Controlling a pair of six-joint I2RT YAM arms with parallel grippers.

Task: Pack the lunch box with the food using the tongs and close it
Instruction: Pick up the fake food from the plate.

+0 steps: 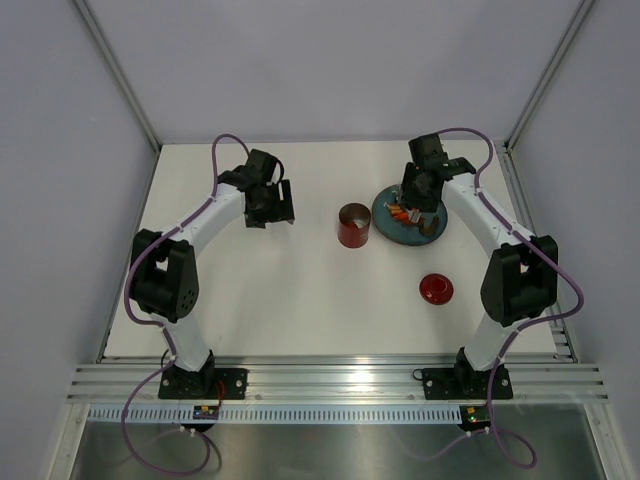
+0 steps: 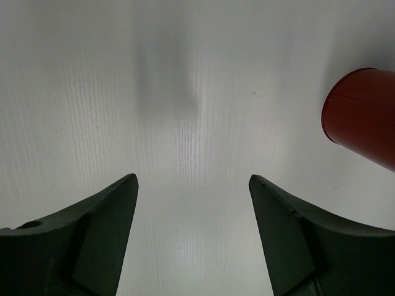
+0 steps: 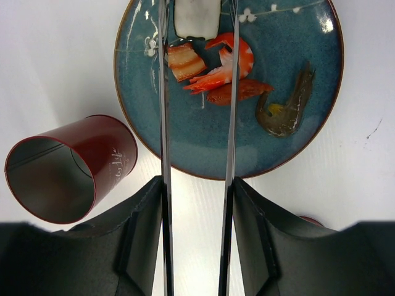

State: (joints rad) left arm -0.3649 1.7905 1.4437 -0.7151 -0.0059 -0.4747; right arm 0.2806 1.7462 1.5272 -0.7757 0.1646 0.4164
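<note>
My right gripper is shut on the tongs. Their two slim silver arms run between my fingers and out over the blue plate. The arms stand apart, either side of the food: a striped orange piece, a red-and-white shrimp and a dark orange strip. The tong tips are cut off by the top of the right wrist view. The red lunch box stands open, left of the plate. Its red lid lies apart, nearer the arm bases. My left gripper is open and holds nothing, left of the lunch box.
The plate also carries a brownish shrimp and a white block near its middle. White walls close the table on the left, right and far sides.
</note>
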